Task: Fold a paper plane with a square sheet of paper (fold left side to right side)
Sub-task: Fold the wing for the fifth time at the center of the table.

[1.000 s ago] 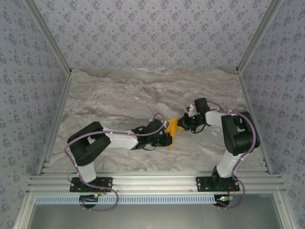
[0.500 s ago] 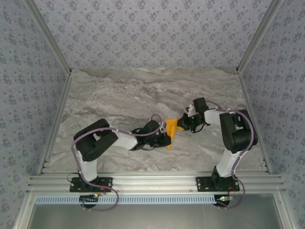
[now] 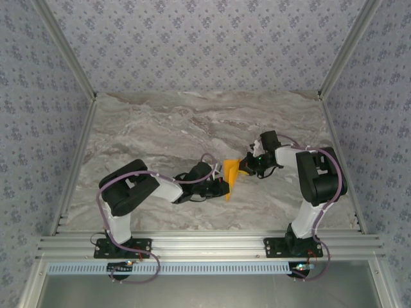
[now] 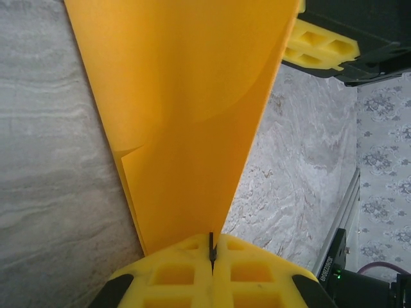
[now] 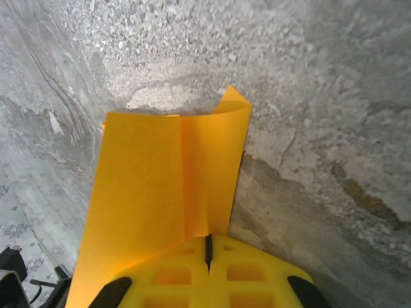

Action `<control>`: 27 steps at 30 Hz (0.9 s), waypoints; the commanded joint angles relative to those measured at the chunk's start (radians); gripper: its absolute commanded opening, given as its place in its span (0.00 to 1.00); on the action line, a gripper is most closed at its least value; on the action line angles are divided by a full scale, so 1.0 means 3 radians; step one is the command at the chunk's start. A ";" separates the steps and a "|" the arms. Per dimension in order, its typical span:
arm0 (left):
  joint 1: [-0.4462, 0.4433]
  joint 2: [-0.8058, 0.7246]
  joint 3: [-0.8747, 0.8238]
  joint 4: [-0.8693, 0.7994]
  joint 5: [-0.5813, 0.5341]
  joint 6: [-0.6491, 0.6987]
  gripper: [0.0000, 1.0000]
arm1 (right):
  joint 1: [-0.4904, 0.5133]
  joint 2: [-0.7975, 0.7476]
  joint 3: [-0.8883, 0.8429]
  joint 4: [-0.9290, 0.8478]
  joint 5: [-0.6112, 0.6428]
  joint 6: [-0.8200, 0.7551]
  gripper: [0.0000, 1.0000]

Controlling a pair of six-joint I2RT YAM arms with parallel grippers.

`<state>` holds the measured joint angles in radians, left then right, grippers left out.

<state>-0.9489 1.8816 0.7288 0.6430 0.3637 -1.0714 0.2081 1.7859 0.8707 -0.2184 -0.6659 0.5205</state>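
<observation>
The orange-yellow sheet of paper [image 3: 231,172] hangs folded between both arms just above the marble table [image 3: 160,128]. My left gripper [image 3: 223,188] pinches its near pointed end, jaws shut on the paper [image 4: 186,122], which fans out wide away from the yellow fingers [image 4: 250,276]. My right gripper [image 3: 244,165] is shut on the far end; there the paper [image 5: 167,179] shows a lengthwise crease and a curled corner. The right gripper's yellow finger [image 4: 318,46] shows at the top of the left wrist view.
Aluminium rails [image 3: 205,244] run along the near edge, and patterned walls [image 3: 205,45] close the table on three sides. Bare marble lies behind and to the left of the arms.
The left arm has turned slightly, and the paper with both grippers has stayed almost in place. Both grips stay shut.
</observation>
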 commanded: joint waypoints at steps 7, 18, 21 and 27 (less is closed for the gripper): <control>0.0055 0.0088 -0.0103 0.0336 0.0064 -0.0105 0.02 | -0.0006 -0.0099 0.0033 -0.0073 -0.0071 -0.0154 0.02; 0.0055 0.0096 -0.0119 0.0403 0.0081 -0.0134 0.02 | -0.0007 -0.0623 -0.0276 0.0258 -0.0414 -0.0093 0.08; 0.0059 0.0099 -0.0121 0.0404 0.0082 -0.0139 0.02 | 0.0088 -0.0598 -0.0298 0.0375 -0.0517 -0.0043 0.08; 0.0059 0.0094 -0.0123 0.0413 0.0085 -0.0150 0.01 | 0.0221 -0.0461 -0.0275 0.0504 -0.0514 0.0035 0.08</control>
<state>-0.9360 1.9003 0.7017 0.7372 0.3752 -1.1126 0.2649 1.6211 0.7895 -0.0967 -0.7963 0.5117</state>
